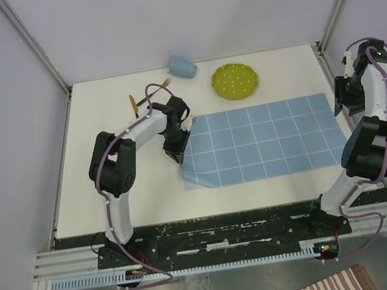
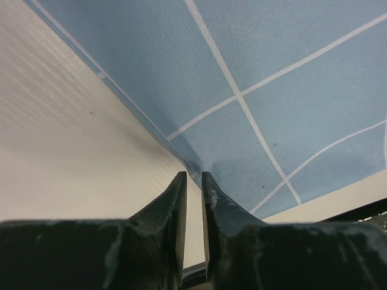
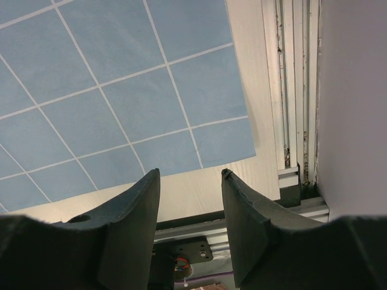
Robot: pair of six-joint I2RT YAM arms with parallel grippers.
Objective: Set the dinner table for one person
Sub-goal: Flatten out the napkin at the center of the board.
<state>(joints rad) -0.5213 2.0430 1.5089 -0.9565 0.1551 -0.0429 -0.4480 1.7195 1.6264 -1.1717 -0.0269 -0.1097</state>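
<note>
Dinner table (image 1: 151,202) bears cloth (image 1: 266,141) (left tool (image 2: 192,176) at edge).

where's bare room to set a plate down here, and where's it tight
Free: the middle of the blue grid cloth; the dinner table strip between cloth and near edge; the left side beyond the left arm. Crowded: the back edge, with the cup, green plate and orange-handled utensils.
</note>
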